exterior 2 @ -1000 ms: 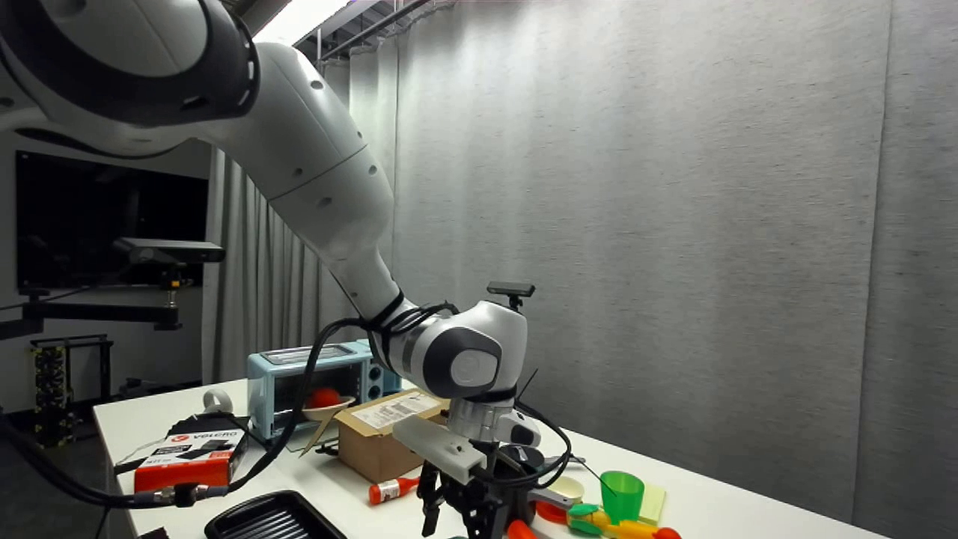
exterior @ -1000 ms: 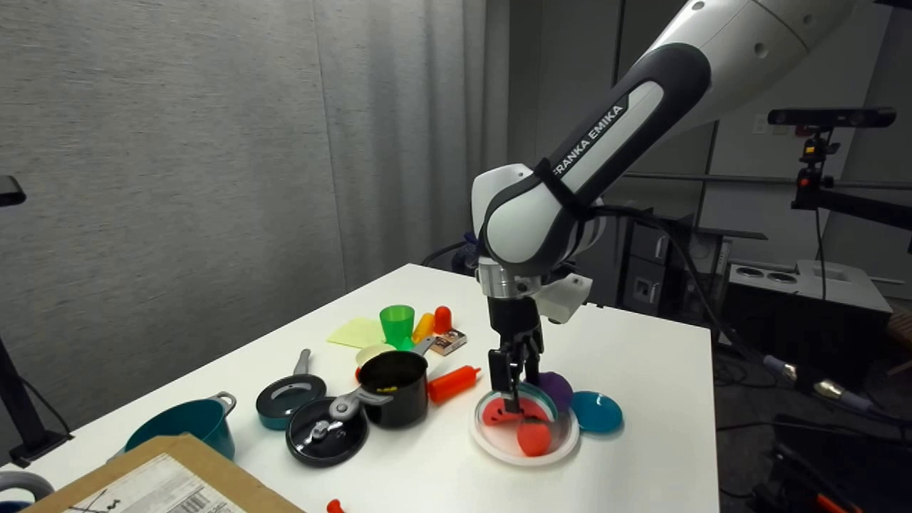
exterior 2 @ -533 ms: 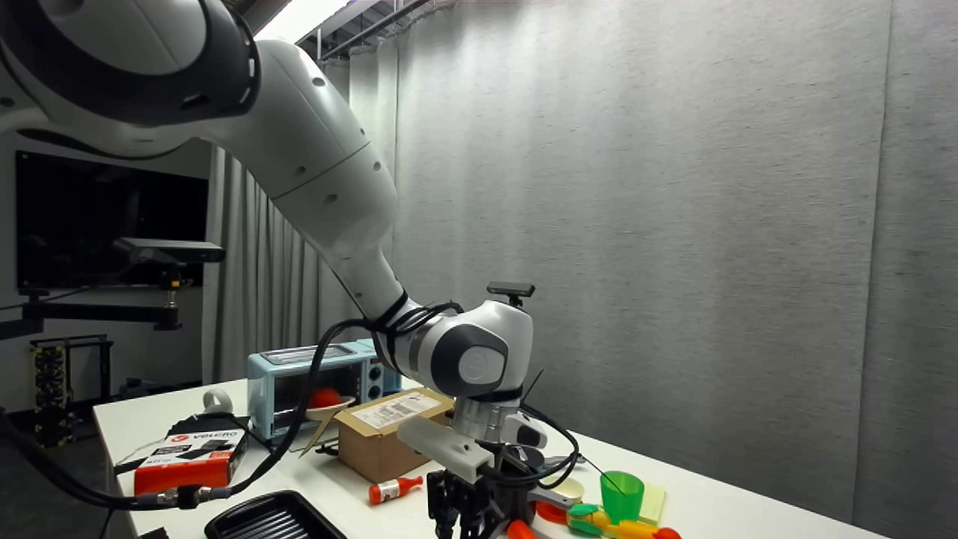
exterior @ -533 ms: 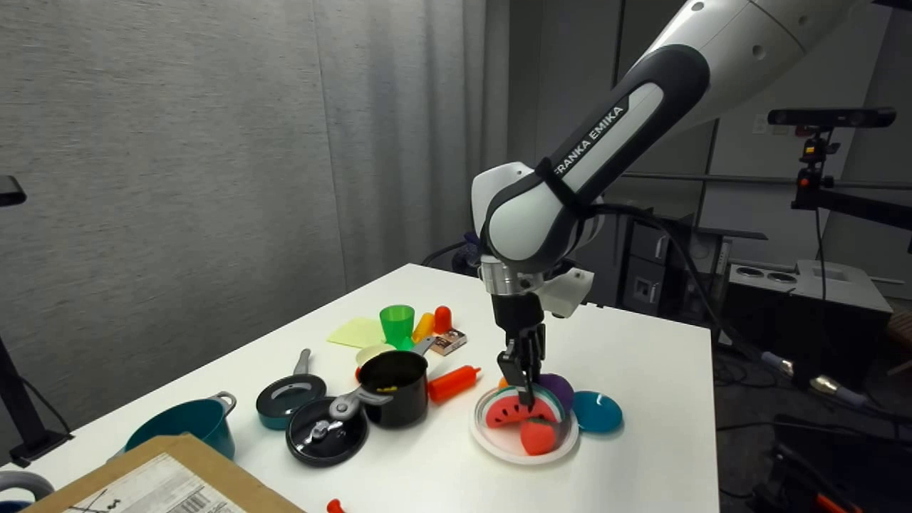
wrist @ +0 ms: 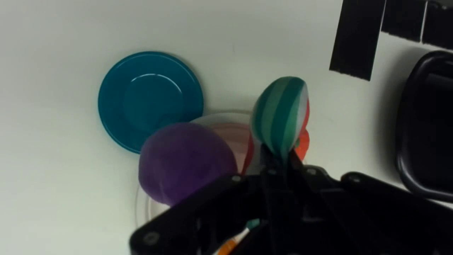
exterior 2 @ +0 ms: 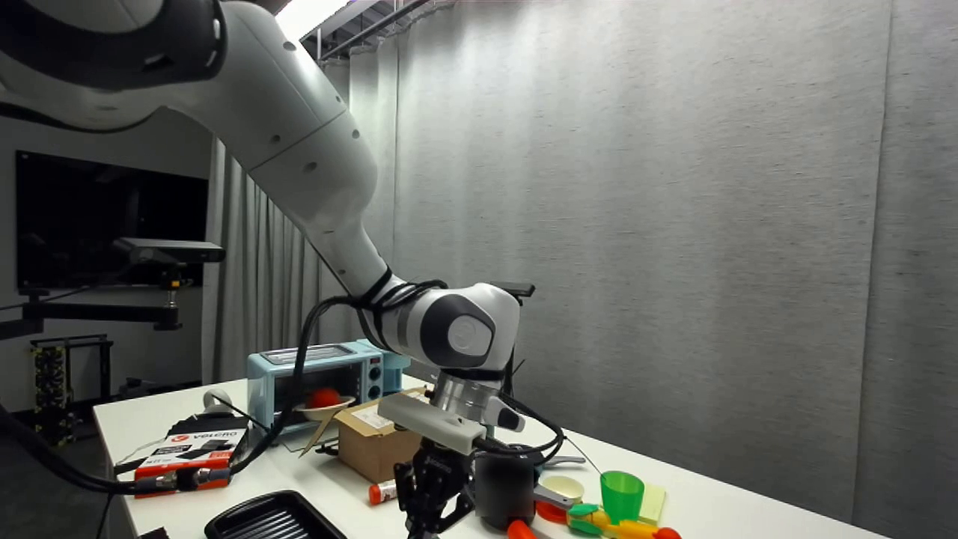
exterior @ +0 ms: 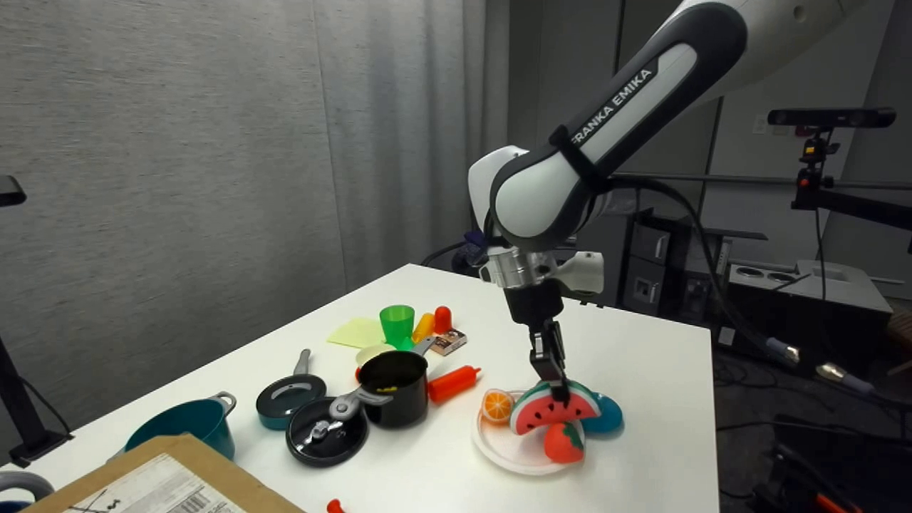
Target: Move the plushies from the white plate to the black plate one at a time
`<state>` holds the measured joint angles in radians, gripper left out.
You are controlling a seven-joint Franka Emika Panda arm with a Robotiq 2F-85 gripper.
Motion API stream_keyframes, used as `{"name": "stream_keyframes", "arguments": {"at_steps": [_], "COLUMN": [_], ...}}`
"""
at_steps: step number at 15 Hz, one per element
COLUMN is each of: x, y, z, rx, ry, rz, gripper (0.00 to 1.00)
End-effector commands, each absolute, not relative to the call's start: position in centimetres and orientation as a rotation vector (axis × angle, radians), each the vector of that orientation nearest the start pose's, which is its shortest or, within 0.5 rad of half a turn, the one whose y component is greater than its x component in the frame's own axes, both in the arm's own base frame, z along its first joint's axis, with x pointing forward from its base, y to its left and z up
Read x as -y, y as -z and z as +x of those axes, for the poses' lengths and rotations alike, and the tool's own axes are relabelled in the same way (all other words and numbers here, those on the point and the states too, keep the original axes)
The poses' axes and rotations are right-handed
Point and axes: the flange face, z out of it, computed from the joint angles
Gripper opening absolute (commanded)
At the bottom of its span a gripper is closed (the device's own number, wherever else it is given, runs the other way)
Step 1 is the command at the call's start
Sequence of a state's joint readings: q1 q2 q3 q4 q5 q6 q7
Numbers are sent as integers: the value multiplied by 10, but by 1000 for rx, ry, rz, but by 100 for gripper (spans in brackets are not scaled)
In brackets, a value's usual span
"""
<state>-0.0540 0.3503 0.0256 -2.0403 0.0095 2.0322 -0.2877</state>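
Note:
My gripper point(exterior: 561, 395) is shut on the green-striped edge of a watermelon-slice plushie point(exterior: 531, 415), which stands tilted over the right part of the white plate point(exterior: 502, 456). Beneath it, at the plate's right rim, shows a red-orange strawberry plushie point(exterior: 563, 445); whether it touches the slice I cannot tell. An orange-slice plushie point(exterior: 496, 406) rests at the plate's far left. The purple plushie point(wrist: 184, 159) appears in the wrist view beside the fingers and is hidden in the exterior views. The black plate, a ridged tray point(exterior 2: 275, 520), lies apart from the white plate.
A blue round plate point(wrist: 141, 95) touches the white plate's side. The black pot point(exterior: 395, 395), its lid point(exterior: 324, 442) and a red bottle point(exterior: 454, 385) stand nearby. Beyond the tray are a red-and-white box point(exterior 2: 191, 457), a cardboard box point(exterior 2: 374, 453) and a toaster oven point(exterior 2: 314, 382).
The jaws have closed on the watermelon slice. It has moved rightward with the gripper in an exterior view, uncovering the orange slice and hiding the purple plushie. The strawberry has shifted right too.

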Motion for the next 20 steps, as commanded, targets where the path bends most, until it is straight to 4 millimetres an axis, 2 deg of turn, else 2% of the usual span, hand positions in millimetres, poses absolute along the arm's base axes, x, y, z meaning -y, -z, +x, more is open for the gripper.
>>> {"name": "stream_keyframes", "arguments": {"at_steps": [1, 6, 11, 17, 20], "x": [-3, -48, -91, -112, -119], "y": [-272, -271, -266, -258, -259], "z": [512, 478, 464, 445, 443], "rx": [649, 966, 1228, 1538, 1555], "ry": [-573, -530, -409, -454, -394], "rz": [-2937, -2861, -2782, -2574, -2580], "gripper": [2, 2, 2, 2, 2]}}
